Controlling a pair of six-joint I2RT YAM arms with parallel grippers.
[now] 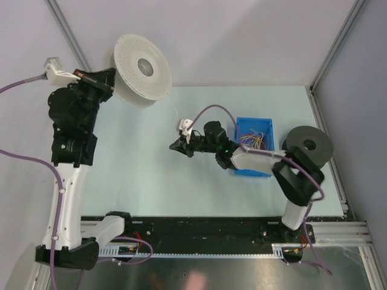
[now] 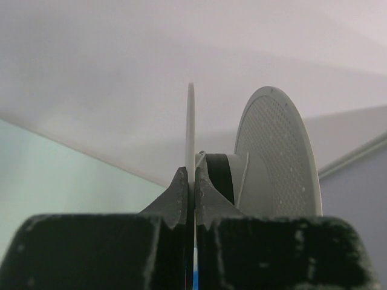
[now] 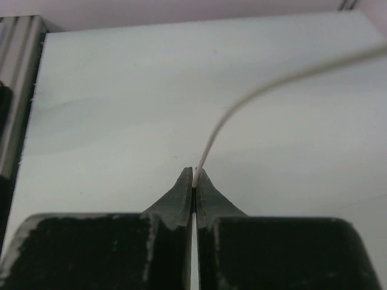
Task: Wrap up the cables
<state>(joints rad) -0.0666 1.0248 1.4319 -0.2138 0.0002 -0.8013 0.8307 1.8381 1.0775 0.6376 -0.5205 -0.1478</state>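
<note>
A thin white cable (image 3: 225, 116) is pinched tight in the right gripper (image 3: 194, 176). It is bent in a curve and runs back toward the white spool (image 1: 142, 69), which is squeezed by the left gripper (image 2: 191, 181). In the blue bin (image 1: 253, 171), yellow and orange cables (image 1: 255, 140) are piled.

2 arms reach forward — left tool (image 2: 193, 184) raised, right tool (image 3: 193, 178) low — both pinched closed.
</note>
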